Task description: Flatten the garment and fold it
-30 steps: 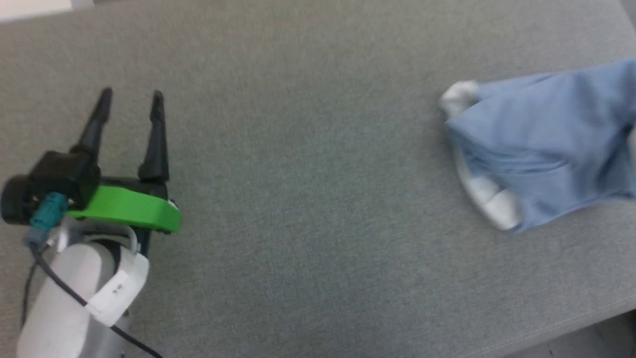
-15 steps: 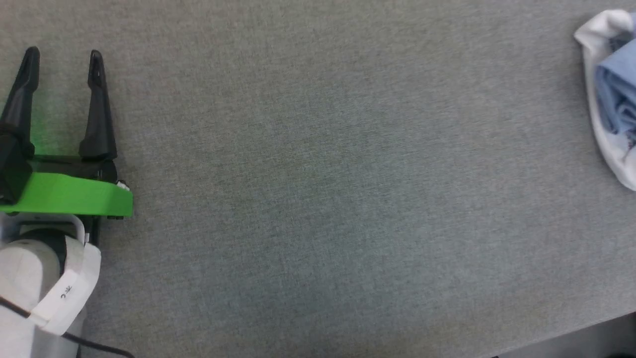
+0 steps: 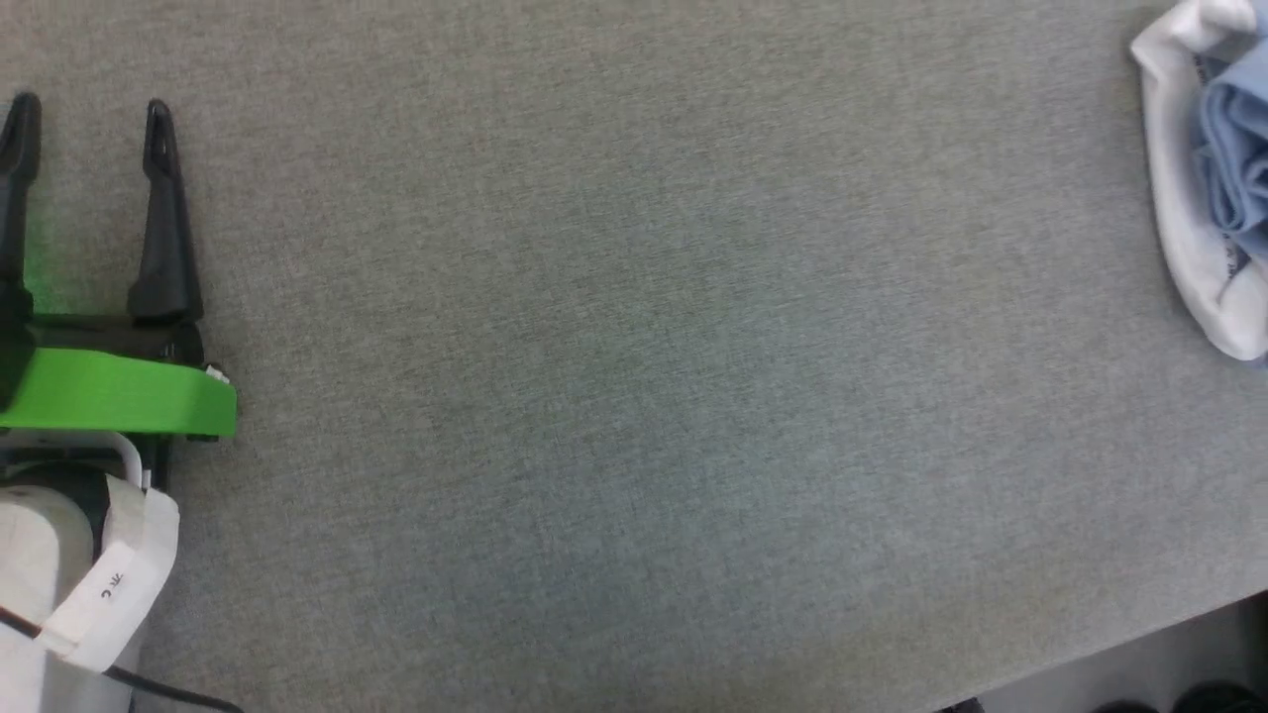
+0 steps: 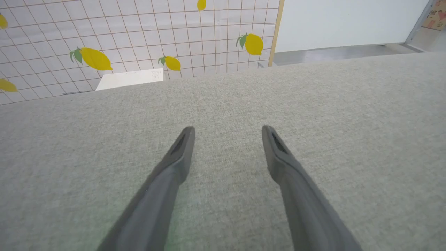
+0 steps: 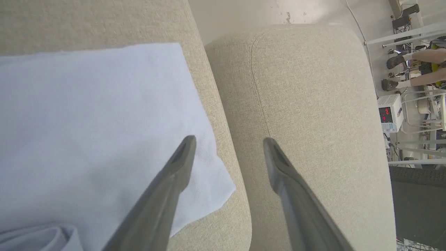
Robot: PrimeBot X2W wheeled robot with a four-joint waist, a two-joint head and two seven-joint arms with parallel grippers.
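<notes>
The garment [image 3: 1233,149], light blue with a white collar band [image 3: 1179,248], lies bunched at the far right edge of the head view on the grey fabric surface [image 3: 634,356]. My left gripper [image 3: 89,107] is far to its left, open, with bare fabric between its fingers [image 4: 228,129]. In the right wrist view my right gripper [image 5: 229,140] is open well above a flat corner of the garment [image 5: 87,118]. Its left finger [image 5: 174,174] hangs over that corner, and its right finger [image 5: 289,188] is over the bare cushion.
A gap [image 5: 209,87] splits the cushion under the garment from a second rounded cushion [image 5: 306,104]. The surface's front edge [image 3: 1139,649] runs along the lower right. A lemon-patterned tiled wall [image 4: 139,35] stands beyond the far edge. A person's legs [image 5: 414,69] show far off.
The head view has shifted. The garment showed as a broad blue sheet with white at its left; now it lies bunched at the right edge. The left gripper stays open.
</notes>
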